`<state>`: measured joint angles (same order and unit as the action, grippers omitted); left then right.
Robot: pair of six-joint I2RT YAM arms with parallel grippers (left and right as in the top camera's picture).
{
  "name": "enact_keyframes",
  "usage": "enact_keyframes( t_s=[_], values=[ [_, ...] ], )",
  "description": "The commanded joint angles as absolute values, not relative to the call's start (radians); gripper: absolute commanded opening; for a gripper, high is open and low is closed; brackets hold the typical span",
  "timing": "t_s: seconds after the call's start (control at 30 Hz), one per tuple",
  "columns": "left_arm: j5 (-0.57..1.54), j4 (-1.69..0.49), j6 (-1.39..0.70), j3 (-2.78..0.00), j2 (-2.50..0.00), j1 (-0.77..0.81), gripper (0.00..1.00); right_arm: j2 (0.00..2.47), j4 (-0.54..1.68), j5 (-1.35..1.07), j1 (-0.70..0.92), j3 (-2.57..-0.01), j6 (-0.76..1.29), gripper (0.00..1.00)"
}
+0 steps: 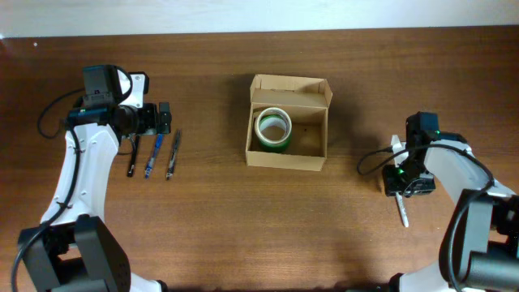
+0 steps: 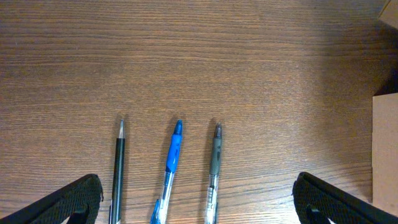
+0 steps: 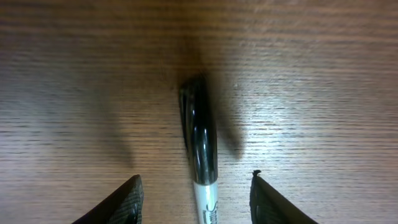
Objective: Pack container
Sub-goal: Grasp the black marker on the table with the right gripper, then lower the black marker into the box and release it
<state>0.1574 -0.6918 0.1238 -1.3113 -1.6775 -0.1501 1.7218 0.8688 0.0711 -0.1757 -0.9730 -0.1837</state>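
Note:
The container is a tan cardboard box at the table's middle, its flap lid open at the back. A green tape roll lies inside at the left. Its edge shows at the right of the left wrist view. My left gripper is open and empty above three pens: black, blue and grey, all between its fingers. My right gripper is open and low over a black-capped white marker, its fingers on either side and apart from it.
The three pens lie side by side left of the box. The marker lies right of the box, sticking out from under the right gripper. The brown wooden table ends at a white wall at the back.

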Motion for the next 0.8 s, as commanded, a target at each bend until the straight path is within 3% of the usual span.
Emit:
enact_keyframes(
  t_s=[0.0, 0.2, 0.5, 0.77],
  values=[
    [0.161, -0.689, 0.141, -1.328, -1.685, -0.154, 0.99, 1.76, 0.882, 0.091, -0.178, -0.978, -0.183, 0.53],
    [0.161, -0.689, 0.141, -1.328, -1.685, -0.154, 0.99, 1.774, 0.875, 0.088, -0.178, -0.978, -0.149, 0.38],
    [0.161, -0.689, 0.141, -1.328, -1.685, -0.154, 0.99, 1.774, 0.847, 0.09, -0.178, -0.96, -0.141, 0.05],
    [0.161, -0.689, 0.141, -1.328, -1.685, -0.154, 0.99, 1.773, 0.884, -0.093, -0.175, -1.125, -0.109, 0.04]
  ],
)
